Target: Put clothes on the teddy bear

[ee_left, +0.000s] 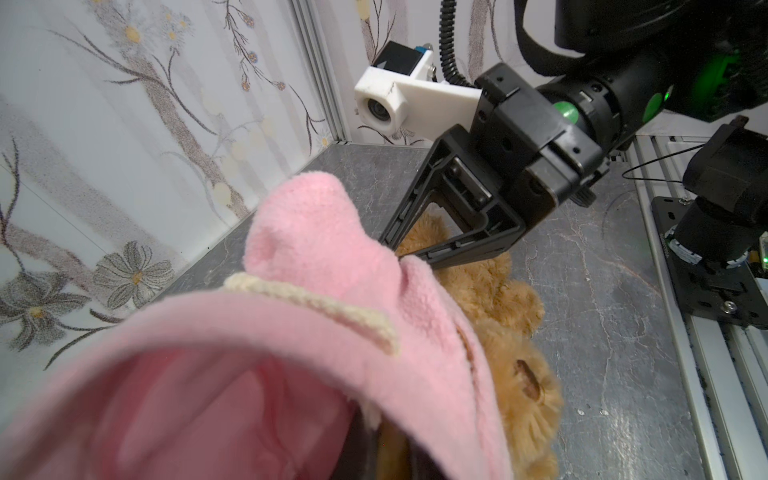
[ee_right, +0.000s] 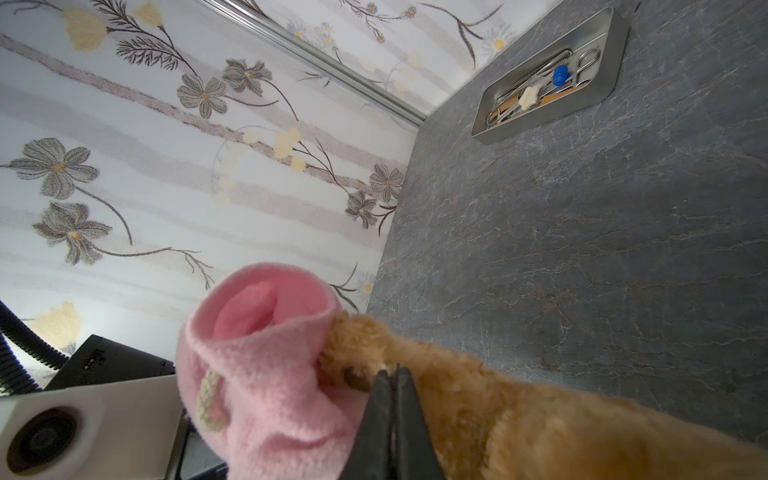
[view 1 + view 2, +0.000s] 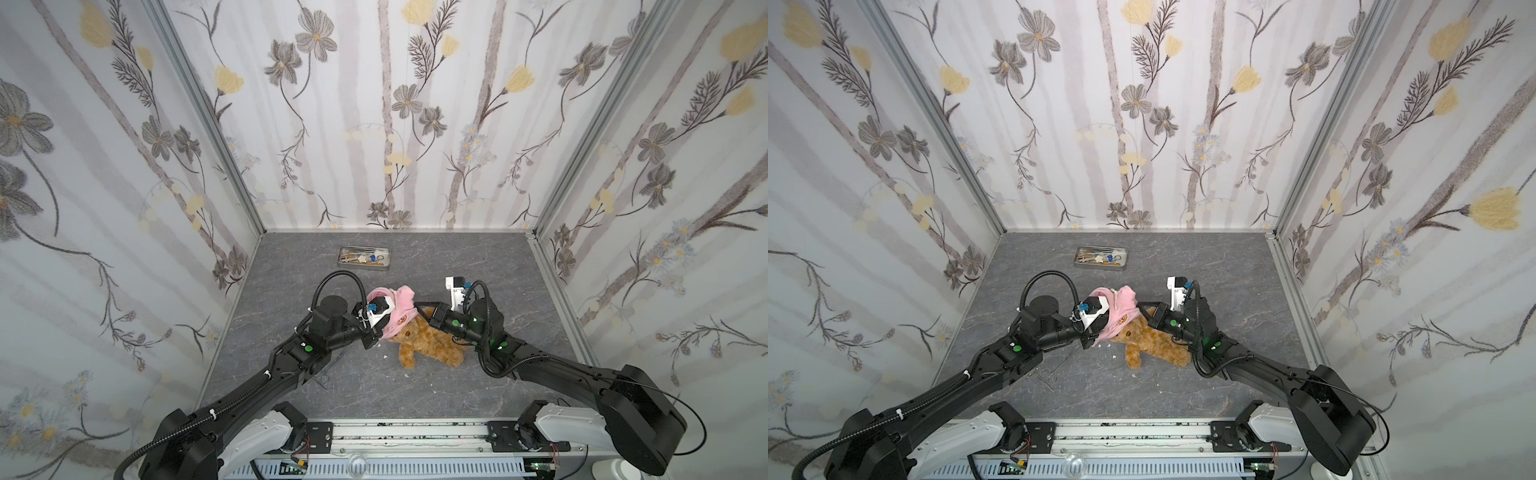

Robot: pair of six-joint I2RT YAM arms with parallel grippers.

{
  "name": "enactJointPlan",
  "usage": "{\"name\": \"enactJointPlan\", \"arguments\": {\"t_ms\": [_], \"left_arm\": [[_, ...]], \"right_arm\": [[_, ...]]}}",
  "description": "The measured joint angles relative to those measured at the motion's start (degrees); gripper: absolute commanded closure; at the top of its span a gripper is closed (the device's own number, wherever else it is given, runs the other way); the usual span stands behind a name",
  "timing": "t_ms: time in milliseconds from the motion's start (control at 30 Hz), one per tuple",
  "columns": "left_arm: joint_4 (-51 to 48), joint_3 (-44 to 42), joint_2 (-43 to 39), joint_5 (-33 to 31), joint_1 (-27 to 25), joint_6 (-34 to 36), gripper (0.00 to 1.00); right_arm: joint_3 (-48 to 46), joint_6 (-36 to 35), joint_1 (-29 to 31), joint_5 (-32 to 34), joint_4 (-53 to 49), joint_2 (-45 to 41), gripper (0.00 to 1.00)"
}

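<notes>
Grey tabletop (image 2: 582, 249): right gripper (image 2: 392, 376) closed at teddy bear (image 2: 519, 415) (clear only wrist-side).

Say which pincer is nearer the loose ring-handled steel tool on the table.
Left. Left pincer, under the pink fleece shirt, sits just past the tool; right pincer across the shirt.

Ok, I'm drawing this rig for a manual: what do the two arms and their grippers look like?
The left arm and right arm are black, with white base housings, round green stickers at joints and black corrugated cables. Each wrist carries a white camera block with a blue plug. The right gripper has slim black triangular fingers.
</notes>
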Motion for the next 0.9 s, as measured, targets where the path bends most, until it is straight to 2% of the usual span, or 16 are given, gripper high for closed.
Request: {"name": "enactJointPlan", "arguments": {"t_ms": [300, 633, 900], "left_arm": [[1.29, -1.79, -2.05, -1.92, -0.04, -5.03, 1.0], [3.76, -1.73, 0.37, -13.53, -0.11, -8.24, 1.0], [3.67, -0.61, 2.49, -19.85, -1.27, -10.03, 1.0]], "right_arm": [[-0.24, -3.17, -0.15, 0.83, 0.07, 2.54, 1.0], [-0.92, -8.81, -0.87, -2.47, 1.36, 0.92, 1.0], [-1.33, -7.54, -0.87, -5.42, 6.1, 4.0, 1.0]]}}
